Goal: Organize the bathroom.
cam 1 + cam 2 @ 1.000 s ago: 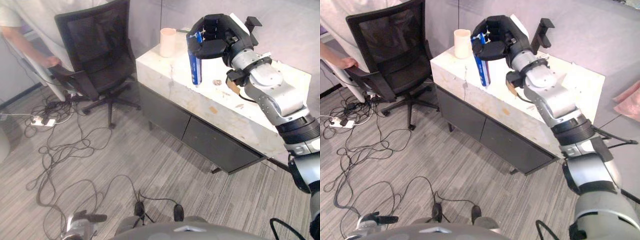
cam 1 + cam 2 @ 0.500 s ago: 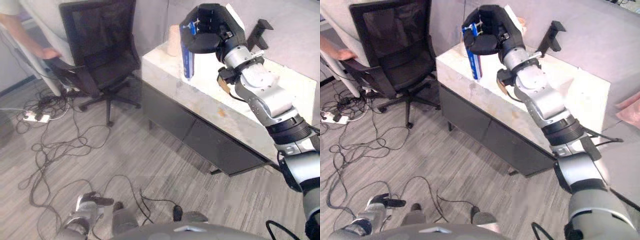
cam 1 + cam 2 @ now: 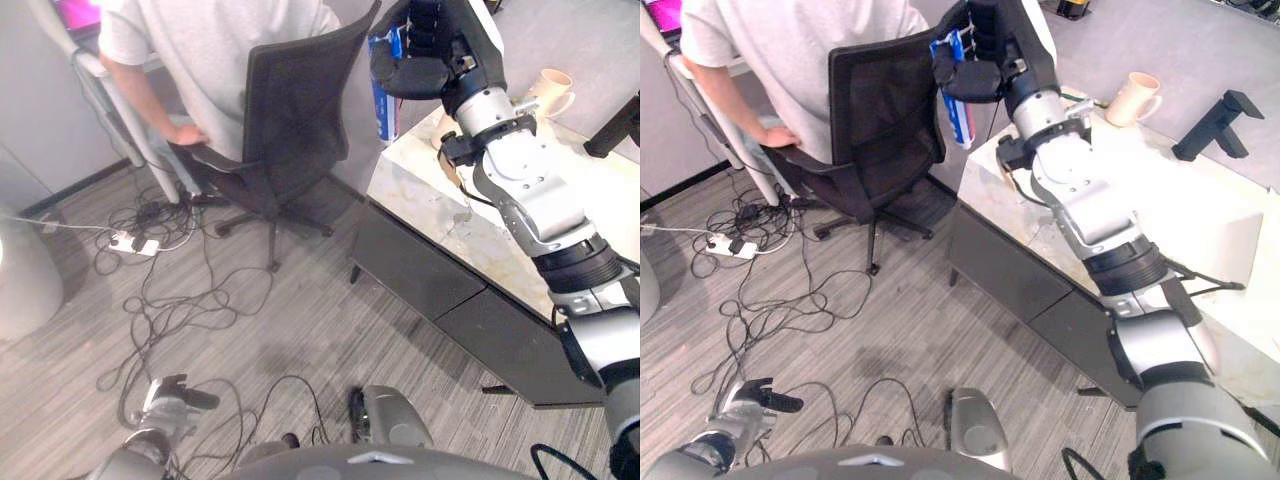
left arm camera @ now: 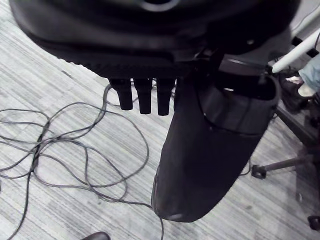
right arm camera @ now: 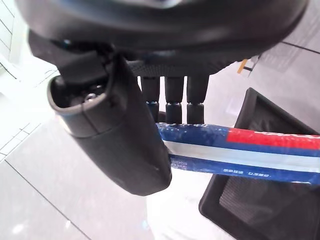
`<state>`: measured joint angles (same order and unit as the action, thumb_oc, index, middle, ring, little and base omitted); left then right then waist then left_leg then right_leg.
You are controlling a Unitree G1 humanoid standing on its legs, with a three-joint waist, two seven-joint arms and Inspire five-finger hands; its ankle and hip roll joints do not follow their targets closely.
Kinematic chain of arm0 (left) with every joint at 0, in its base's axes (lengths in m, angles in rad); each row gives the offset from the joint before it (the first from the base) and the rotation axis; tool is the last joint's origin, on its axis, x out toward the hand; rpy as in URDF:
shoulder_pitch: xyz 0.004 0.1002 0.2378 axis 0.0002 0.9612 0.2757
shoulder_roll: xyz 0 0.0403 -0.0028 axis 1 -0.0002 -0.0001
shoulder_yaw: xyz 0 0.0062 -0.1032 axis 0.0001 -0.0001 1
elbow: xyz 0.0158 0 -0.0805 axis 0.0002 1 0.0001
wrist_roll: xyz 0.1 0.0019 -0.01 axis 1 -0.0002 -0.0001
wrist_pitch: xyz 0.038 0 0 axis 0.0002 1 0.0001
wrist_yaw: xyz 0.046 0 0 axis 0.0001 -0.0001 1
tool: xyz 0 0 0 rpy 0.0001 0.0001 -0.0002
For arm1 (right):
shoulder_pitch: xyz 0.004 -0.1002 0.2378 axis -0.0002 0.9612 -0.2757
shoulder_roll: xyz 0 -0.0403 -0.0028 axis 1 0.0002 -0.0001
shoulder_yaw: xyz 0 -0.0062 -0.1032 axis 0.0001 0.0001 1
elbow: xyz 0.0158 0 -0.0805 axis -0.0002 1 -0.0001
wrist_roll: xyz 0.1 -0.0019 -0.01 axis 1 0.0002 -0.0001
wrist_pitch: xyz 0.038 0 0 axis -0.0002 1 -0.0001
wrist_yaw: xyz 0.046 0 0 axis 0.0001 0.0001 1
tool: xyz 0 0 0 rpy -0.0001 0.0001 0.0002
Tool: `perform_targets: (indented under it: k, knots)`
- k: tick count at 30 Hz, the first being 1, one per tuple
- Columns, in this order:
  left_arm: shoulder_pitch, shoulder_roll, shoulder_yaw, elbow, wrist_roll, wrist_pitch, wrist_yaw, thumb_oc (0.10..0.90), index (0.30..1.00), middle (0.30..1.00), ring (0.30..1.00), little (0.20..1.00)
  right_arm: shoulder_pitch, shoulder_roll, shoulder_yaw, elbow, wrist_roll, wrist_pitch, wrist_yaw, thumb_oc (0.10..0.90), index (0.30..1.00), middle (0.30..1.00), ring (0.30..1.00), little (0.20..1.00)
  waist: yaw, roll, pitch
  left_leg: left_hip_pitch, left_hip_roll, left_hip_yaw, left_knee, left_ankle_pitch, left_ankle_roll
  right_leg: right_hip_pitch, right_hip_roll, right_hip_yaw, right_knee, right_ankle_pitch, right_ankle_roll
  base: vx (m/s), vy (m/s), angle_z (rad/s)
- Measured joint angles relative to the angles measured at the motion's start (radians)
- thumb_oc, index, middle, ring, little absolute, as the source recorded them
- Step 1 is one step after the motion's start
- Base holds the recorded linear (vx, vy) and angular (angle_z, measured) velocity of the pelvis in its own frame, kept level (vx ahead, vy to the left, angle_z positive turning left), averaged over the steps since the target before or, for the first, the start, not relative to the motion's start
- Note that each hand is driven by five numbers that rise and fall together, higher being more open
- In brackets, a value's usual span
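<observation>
The view has swung round from a second ago: the counter (image 3: 1200, 215) now lies to the right, the chair (image 3: 885, 110) sits mid-frame with a person (image 3: 800, 50) behind it, and that is the camera turning, not the furniture moving. Through the turn the right hand (image 3: 985, 45) has kept its fingers and thumb curled round the tube (image 3: 958, 92), which now hangs upright in the air past the counter's left end, in front of the chair back rather than over the stone top. I judge the tube is being carried away from the counter, towards a place not in sight, so it is not yet put away. The only container is the mug (image 3: 1133, 98), standing upright on the counter near the dark faucet (image 3: 1215, 120); its inside cannot be seen. The left hand (image 3: 170, 400) hangs low over the floor with fingers relaxed, holding nothing.
</observation>
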<state>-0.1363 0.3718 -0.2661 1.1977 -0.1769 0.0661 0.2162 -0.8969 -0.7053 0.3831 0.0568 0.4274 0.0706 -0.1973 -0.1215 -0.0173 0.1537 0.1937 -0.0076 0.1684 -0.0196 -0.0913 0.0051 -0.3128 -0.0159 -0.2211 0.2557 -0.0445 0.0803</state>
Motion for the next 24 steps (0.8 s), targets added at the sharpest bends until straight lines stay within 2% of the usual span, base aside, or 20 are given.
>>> perform_targets:
  k: [1,2,3,4,5,6,7,8,9,11,12,13,14,16,18,19,20,22,23,24]
  knots:
    - [0.003,-0.012,-0.003,0.001,0.015,-0.004,0.004,0.8,0.9,0.9,0.9,0.9,0.001,0.0,0.0,0.002,0.001,0.001,-0.001,0.4,0.3,0.3,0.3,0.3,-0.016,-0.016,-0.008,0.031,-0.021,0.016,-0.026,-0.003,-0.004,-0.009,0.001,-0.039,-0.078,0.024,0.008,0.3,0.017,-0.05]
    - [0.009,-0.019,-0.003,0.001,0.022,-0.006,0.003,0.8,0.9,0.9,0.9,0.9,0.001,-0.001,0.001,0.005,0.001,0.001,-0.002,0.4,0.3,0.3,0.3,0.3,-0.025,-0.023,-0.013,0.061,-0.038,0.025,-0.046,-0.005,-0.006,-0.002,0.001,-0.063,-0.122,0.049,-0.001,0.19,0.007,-0.09]
    - [0.023,-0.027,-0.003,0.001,0.024,-0.011,0.002,0.8,0.9,0.9,0.9,0.9,0.001,0.0,0.001,0.016,0.0,0.001,-0.004,0.4,0.3,0.3,0.3,0.3,-0.027,-0.043,-0.026,0.112,-0.068,0.026,-0.057,-0.023,-0.032,0.022,0.004,-0.089,-0.166,0.094,-0.017,0.15,0.01,-0.15]
    - [0.036,-0.033,-0.003,0.002,0.025,-0.012,0.002,0.8,0.9,0.9,0.9,0.9,0.001,-0.002,0.002,0.022,-0.001,0.001,-0.005,0.4,0.3,0.3,0.3,0.3,-0.029,-0.058,-0.036,0.152,-0.092,0.021,-0.053,-0.047,-0.048,0.051,0.004,-0.066,-0.181,0.155,-0.077,0.17,0.015,-0.25]
    - [0.052,-0.059,-0.001,0.007,0.025,-0.012,0.002,0.8,0.9,0.9,0.9,0.9,0.004,-0.006,0.002,0.023,-0.022,0.001,-0.01,0.4,0.3,0.3,0.3,0.3,-0.035,-0.015,-0.057,0.186,-0.079,0.012,-0.031,-0.095,-0.06,0.087,0.041,-0.032,-0.191,0.245,-0.228,0.11,0.011,-0.34]
    - [0.057,-0.067,-0.001,0.008,0.023,-0.012,0.0,0.8,0.9,0.9,0.9,0.9,0.005,-0.007,0.004,0.023,-0.025,0.001,-0.015,0.4,0.3,0.3,0.3,0.3,-0.033,0.008,-0.075,0.169,-0.061,0.019,0.009,-0.115,-0.062,0.102,0.064,-0.015,-0.219,0.246,-0.232,0.09,0.004,-0.43]
    - [0.052,-0.067,0.002,0.008,0.022,-0.012,0.002,0.8,0.9,0.9,0.9,0.9,0.004,-0.009,0.004,0.022,-0.028,-0.004,-0.02,0.4,0.3,0.3,0.3,0.3,-0.032,0.011,-0.077,0.15,-0.053,0.017,0.065,-0.128,-0.071,0.123,0.076,0.001,-0.247,0.249,-0.237,0.08,-0.009,-0.63]
    - [0.04,-0.065,0.009,0.003,0.021,-0.017,0.003,0.8,0.9,0.9,0.9,0.9,0.004,-0.02,0.004,0.02,-0.029,-0.006,-0.031,0.4,0.3,0.3,0.3,0.3,-0.026,0.01,-0.077,0.117,-0.048,0.011,0.119,-0.164,-0.075,0.148,0.088,0.03,-0.276,0.254,-0.237,0.14,-0.034,-0.57]
    - [0.019,-0.065,0.011,0.001,0.021,-0.019,0.001,0.8,0.9,0.9,0.9,0.9,0.004,-0.047,0.007,0.02,-0.03,-0.006,-0.032,0.4,0.3,0.3,0.3,0.3,-0.036,0.012,-0.077,0.068,-0.041,0.003,0.144,-0.176,-0.082,0.169,0.094,0.038,-0.3,0.253,-0.236,0.14,-0.041,-0.45]
    - [-0.009,-0.061,0.02,-0.001,0.021,-0.02,0.001,0.8,0.9,0.9,0.9,0.9,0.004,-0.077,0.019,0.02,-0.029,-0.006,-0.039,0.4,0.3,0.3,0.3,0.3,-0.054,0.016,-0.074,0.0,-0.017,-0.006,0.129,-0.175,-0.082,0.198,0.109,0.043,-0.313,0.244,-0.221,0.11,-0.064,-0.26]
    - [-0.014,-0.06,0.029,-0.001,0.022,-0.021,0.0,0.8,0.9,0.9,0.9,0.9,0.004,-0.08,0.025,0.02,-0.03,-0.006,-0.043,0.4,0.3,0.3,0.3,0.3,-0.058,0.015,-0.074,-0.013,-0.013,0.0,0.136,-0.168,-0.069,0.207,0.111,0.051,-0.313,0.238,-0.214,0.1,-0.088,-0.32]
    - [-0.017,-0.061,0.038,-0.001,0.022,-0.02,-0.003,0.8,0.9,0.9,0.9,0.9,0.003,-0.084,0.038,0.02,-0.029,-0.008,-0.051,0.4,0.3,0.3,0.3,0.3,-0.084,0.018,-0.074,-0.01,-0.003,-0.007,0.144,-0.152,-0.067,0.231,0.116,0.059,-0.313,0.218,-0.183,0.07,-0.098,-0.21]
    - [-0.015,-0.058,0.038,0.002,0.022,-0.022,-0.004,0.8,0.9,0.9,0.9,0.9,0.002,-0.088,0.041,0.02,-0.029,-0.01,-0.062,0.4,0.3,0.3,0.3,0.3,-0.103,0.024,-0.076,-0.006,0.001,-0.015,0.169,-0.155,-0.072,0.245,0.12,0.059,-0.313,0.208,-0.169,0.05,-0.093,-0.22]
    - [-0.027,-0.056,0.038,0.002,0.022,-0.024,-0.004,0.8,0.9,0.9,0.9,0.9,-0.008,-0.091,0.041,0.022,-0.029,-0.012,-0.082,0.4,0.3,0.3,0.3,0.3,-0.106,0.025,-0.076,-0.019,-0.001,-0.025,0.215,-0.16,-0.079,0.253,0.121,0.069,-0.317,0.203,-0.163,0.03,-0.076,-0.19]
    - [-0.047,-0.063,0.036,0.001,0.022,-0.019,-0.005,0.8,0.9,0.9,0.9,0.9,-0.022,-0.091,0.041,0.019,-0.03,-0.013,-0.092,0.4,0.3,0.3,0.3,0.3,-0.099,0.024,-0.075,-0.079,-0.003,-0.039,0.352,-0.175,-0.105,0.263,0.115,0.083,-0.334,0.202,-0.166,0.03,-0.041,-0.13]
    - [-0.046,-0.072,0.036,0.002,0.022,-0.017,-0.008,0.8,0.9,0.9,0.9,0.9,-0.026,-0.086,0.042,0.014,-0.031,-0.018,-0.092,0.4,0.3,0.3,0.3,0.3,-0.092,0.021,-0.074,-0.133,-0.003,-0.039,0.455,-0.192,-0.119,0.268,0.102,0.098,-0.334,0.205,-0.187,0.05,-0.002,-0.08]
    - [-0.041,-0.077,0.036,0.002,0.023,-0.016,-0.008,0.8,0.9,0.9,0.9,0.9,-0.027,-0.079,0.042,0.014,-0.033,-0.024,-0.094,0.4,0.3,0.3,0.3,0.3,-0.086,0.019,-0.074,-0.14,-0.003,-0.04,0.452,-0.2,-0.111,0.271,0.1,0.103,-0.334,0.203,-0.199,0.07,0.012,-0.15]
    - [-0.021,-0.074,0.036,-0.004,0.022,-0.008,-0.004,0.8,0.9,0.9,0.9,0.9,-0.027,-0.057,0.053,0.006,-0.063,-0.032,-0.097,0.4,0.3,0.3,0.3,0.3,-0.074,0.01,-0.068,-0.147,0.018,-0.051,0.282,-0.186,-0.078,0.259,0.101,0.114,-0.334,0.205,-0.193,0.07,-0.002,-0.15]
    - [-0.019,-0.071,0.035,-0.011,0.022,0.004,-0.002,0.8,0.9,0.9,0.9,0.9,-0.026,-0.053,0.056,0.005,-0.066,-0.035,-0.097,0.4,0.3,0.3,0.3,0.3,-0.073,0.002,-0.063,-0.151,0.02,-0.048,0.24,-0.161,-0.064,0.255,0.101,0.114,-0.334,0.207,-0.19,0.1,-0.016,-0.13]
    - [-0.012,-0.07,0.035,-0.012,0.022,0.018,0.001,0.8,0.9,0.9,0.9,0.9,-0.026,-0.042,0.067,0.006,-0.066,-0.035,-0.097,0.4,0.3,0.3,0.3,0.3,-0.063,-0.008,-0.06,-0.129,0.017,-0.042,0.187,-0.131,-0.042,0.251,0.099,0.121,-0.334,0.208,-0.172,0.1,-0.015,-0.12]
